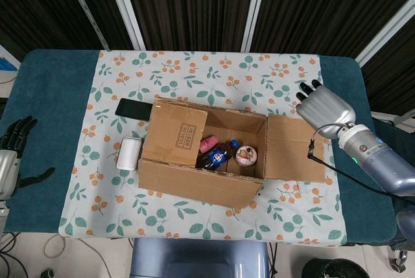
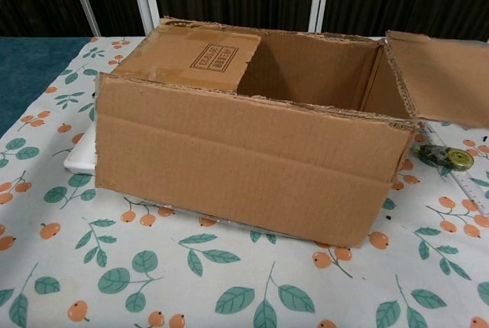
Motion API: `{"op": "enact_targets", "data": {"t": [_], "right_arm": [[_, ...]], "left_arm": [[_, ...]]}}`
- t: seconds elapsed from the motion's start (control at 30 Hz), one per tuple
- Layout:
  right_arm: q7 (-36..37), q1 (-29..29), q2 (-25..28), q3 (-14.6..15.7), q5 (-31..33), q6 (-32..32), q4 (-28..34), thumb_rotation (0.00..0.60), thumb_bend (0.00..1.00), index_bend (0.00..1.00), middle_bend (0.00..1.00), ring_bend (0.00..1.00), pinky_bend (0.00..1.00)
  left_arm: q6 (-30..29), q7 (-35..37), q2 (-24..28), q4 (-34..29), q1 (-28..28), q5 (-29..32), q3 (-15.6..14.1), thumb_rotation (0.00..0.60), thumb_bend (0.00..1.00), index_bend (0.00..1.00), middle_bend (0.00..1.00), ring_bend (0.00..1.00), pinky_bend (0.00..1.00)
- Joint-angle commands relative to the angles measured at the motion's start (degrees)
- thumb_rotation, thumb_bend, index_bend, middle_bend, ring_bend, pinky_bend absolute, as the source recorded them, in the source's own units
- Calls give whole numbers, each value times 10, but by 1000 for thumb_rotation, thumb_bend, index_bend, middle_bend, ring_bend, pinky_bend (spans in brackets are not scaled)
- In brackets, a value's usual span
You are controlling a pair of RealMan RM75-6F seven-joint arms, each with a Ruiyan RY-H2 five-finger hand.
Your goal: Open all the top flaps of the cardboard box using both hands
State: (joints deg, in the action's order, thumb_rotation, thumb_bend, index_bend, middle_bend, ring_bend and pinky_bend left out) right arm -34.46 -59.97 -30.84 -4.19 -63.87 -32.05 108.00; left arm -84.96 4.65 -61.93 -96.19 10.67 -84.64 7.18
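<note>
Fingers of the right hand point away from the robot, dark tips close together and holding nothing, just past the far outer corner of the right flap, which lies folded outward and nearly level, presumably left to rest there. Its silver forearm runs back to the right edge of the surface. The cardboard box sits mid-surface with its left flap not yet opened, while the left hand idles empty, fingers loosely apart.
</note>
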Motion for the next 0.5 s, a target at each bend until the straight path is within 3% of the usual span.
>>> {"op": "enact_targets", "data": {"t": [0.03,0.23,0.5], "right_arm": [[-2,23,-2,8,4,-24,0,600,942,422,233,130,224],[31,98,-32,4,30,-152,11,600,599,253,170,130,224],[93,227,-115,-4,39,-373,32,600,343,19,18,55,224]], "left_arm": [[1,-3,0,0,1,-2,-1,600,70,47,36,22,189],[17,-20,3,-8,10,-6,-4,600,75,47,36,22,190],[55,-67,10,-26,47,-9,10,600,79,48,37,22,190]]}}
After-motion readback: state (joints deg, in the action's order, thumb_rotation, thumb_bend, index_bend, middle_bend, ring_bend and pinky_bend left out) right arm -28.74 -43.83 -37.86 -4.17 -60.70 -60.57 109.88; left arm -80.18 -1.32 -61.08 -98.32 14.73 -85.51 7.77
